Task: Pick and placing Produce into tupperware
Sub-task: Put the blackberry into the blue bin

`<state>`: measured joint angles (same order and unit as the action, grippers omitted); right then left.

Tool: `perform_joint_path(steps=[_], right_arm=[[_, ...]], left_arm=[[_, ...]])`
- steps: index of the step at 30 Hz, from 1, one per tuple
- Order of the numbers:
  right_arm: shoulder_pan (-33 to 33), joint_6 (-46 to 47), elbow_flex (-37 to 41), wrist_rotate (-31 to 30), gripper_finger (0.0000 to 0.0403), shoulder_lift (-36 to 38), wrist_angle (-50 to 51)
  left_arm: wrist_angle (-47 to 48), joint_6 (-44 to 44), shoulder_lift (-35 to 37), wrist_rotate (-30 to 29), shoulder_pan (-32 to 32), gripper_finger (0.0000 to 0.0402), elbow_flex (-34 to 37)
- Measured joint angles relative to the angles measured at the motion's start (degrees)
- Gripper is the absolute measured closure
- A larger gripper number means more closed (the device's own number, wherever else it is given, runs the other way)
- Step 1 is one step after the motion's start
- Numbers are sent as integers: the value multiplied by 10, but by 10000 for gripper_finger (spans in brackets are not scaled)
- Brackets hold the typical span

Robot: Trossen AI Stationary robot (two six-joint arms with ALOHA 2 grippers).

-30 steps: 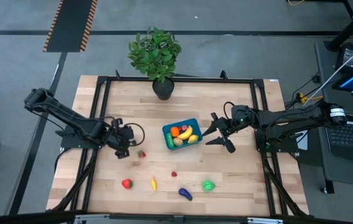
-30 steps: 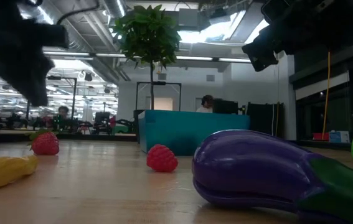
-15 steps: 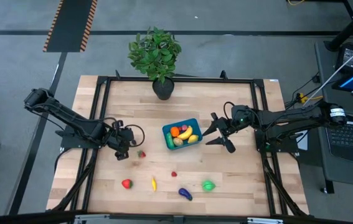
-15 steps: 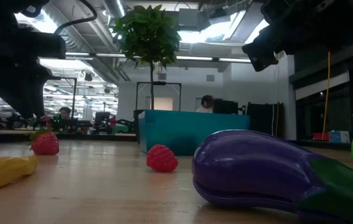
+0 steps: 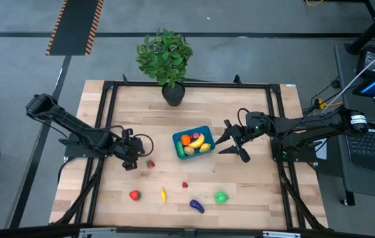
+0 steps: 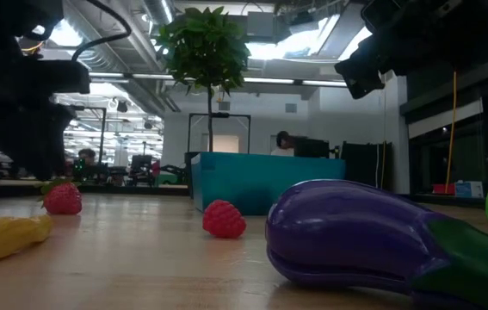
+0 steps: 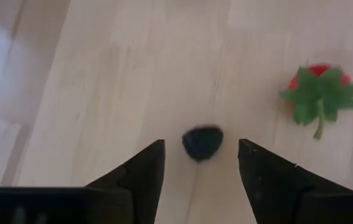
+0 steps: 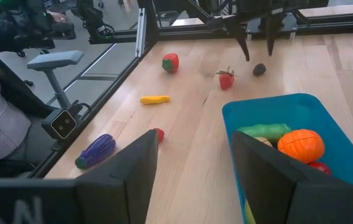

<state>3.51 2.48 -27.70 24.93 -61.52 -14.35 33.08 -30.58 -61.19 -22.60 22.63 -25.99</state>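
The shallow teal-blue plastic tupperware (image 5: 193,142) is sitting just beside the right gripper (image 5: 232,140), already holding an orange, a yellow and a green toy piece. A red toy strawberry with a green leafy top (image 7: 319,91) is lying just beside the left gripper (image 7: 201,163), whose fingers are standing apart around a small dark berry-like piece (image 7: 202,142). A purple toy eggplant (image 6: 355,233), a yellow piece (image 5: 163,195) and a red raspberry (image 6: 224,219) are lying well apart from both grippers.

A light wooden table (image 5: 240,185) sits on a grey floor. A leafy potted plant (image 5: 165,56) stands at its far edge. A laptop (image 5: 372,142) rests beyond the right side.
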Motion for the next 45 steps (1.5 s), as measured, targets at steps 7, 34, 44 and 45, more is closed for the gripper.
perform_joint_path(steps=[7, 34, 44, 45], right_arm=[[0, 0, 0, 0, 196, 0, 0], [0, 0, 0, 0, 196, 0, 0], [0, 1, 0, 0, 196, 0, 0], [0, 1, 0, 0, 196, 0, 0]], left_arm=[[-45, 9, 0, -3, 0, 219, 26], [-162, 6, -36, -4, 0, 241, 84], [-179, 1, -59, -6, 0, 273, 82], [-179, -3, -59, -6, 0, 280, 82]])
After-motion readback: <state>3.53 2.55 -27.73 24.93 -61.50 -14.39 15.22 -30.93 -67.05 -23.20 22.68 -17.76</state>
